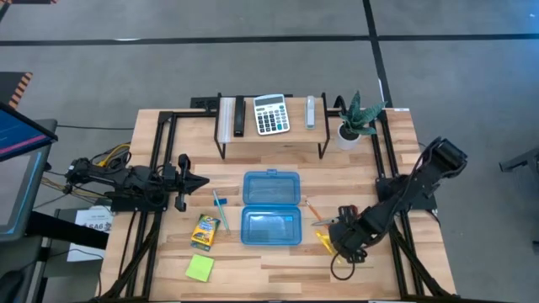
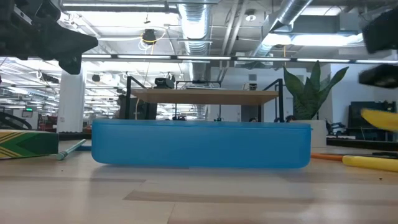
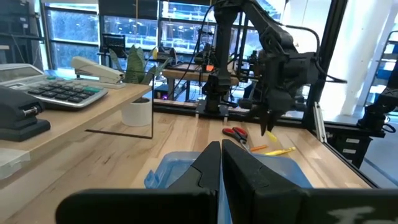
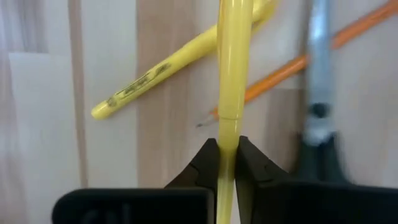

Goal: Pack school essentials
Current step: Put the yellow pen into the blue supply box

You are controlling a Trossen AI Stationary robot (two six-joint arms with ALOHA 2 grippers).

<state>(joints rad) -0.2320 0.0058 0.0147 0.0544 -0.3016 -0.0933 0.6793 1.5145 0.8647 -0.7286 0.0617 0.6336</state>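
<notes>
High view: right gripper (image 1: 347, 238) low over the bench (image 1: 278, 278) beside the open blue case (image 1: 271, 209), near the red-handled scissors (image 1: 339, 268); left gripper (image 1: 195, 182) parked well apart at the left side; crayon box (image 1: 205, 230), teal pen (image 1: 221, 208) and sticky-note pad (image 1: 200, 268) lying left of the case; calculator (image 1: 271, 114) on the rear shelf. Low view: case wall across the middle, a yellow marker (image 2: 370, 163) flat on the bench at right, another yellow shape above it, probably the lifted one. Left wrist view: jaws pressed together on nothing. Right wrist view: jaws clenched on a yellow marker (image 4: 231, 74), held above a second yellow marker (image 4: 158, 73) and an orange pencil (image 4: 292, 65).
</notes>
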